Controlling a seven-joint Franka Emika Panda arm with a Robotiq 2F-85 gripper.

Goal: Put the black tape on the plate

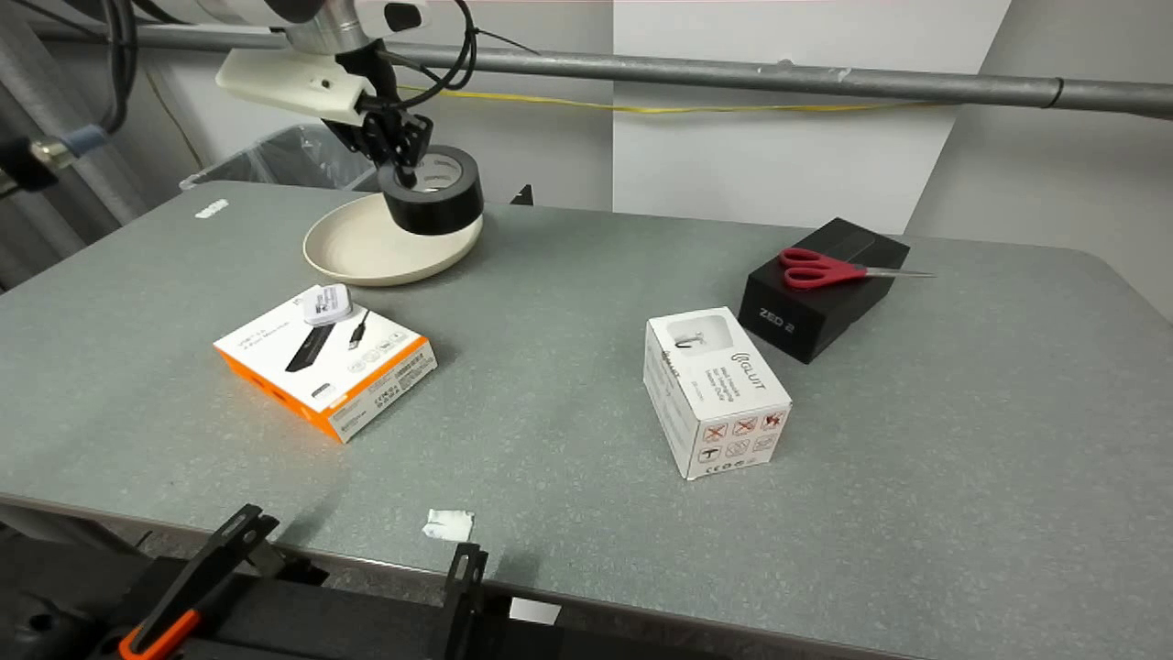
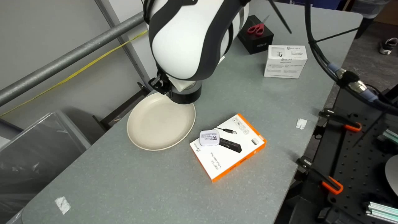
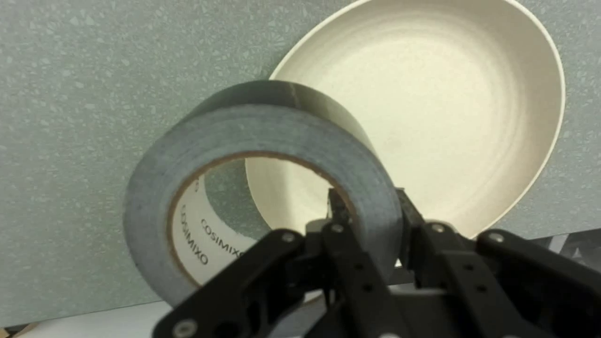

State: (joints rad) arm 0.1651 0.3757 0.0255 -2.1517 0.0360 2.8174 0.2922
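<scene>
Black tape (image 3: 263, 126), a squat roll with a hollow centre, is held aloft in the wrist view, where a black gripper (image 3: 371, 199) pinches the roll's wall between its jaws, one finger inside the hollow and one outside. Below is a round cream plate (image 3: 436, 108) on a speckled grey table (image 3: 70, 141); the roll overlaps the plate's rim, and both plate and table show through the hollow. The roll's white inner wall reads COSIMIXO.

In an exterior view, the roll hangs by the plate's edge, its open top facing mostly upward. Nearer the camera lies a flat white-and-orange box (image 1: 284, 344) with a small white case (image 1: 327, 305) on top. Well apart from these, a white GLUIT box (image 1: 719, 385) sits near a black ZED 2 box (image 1: 788, 312); red scissors (image 1: 820, 272) lie on the black one, blades reaching past its edge.

In an exterior view, a white-and-black robot arm (image 2: 183, 40) fills the upper middle and hides part of the gripper. The tape's dark side shows across the plate's rim. A bin with a plastic liner (image 2: 37, 155) stands beside the table.
</scene>
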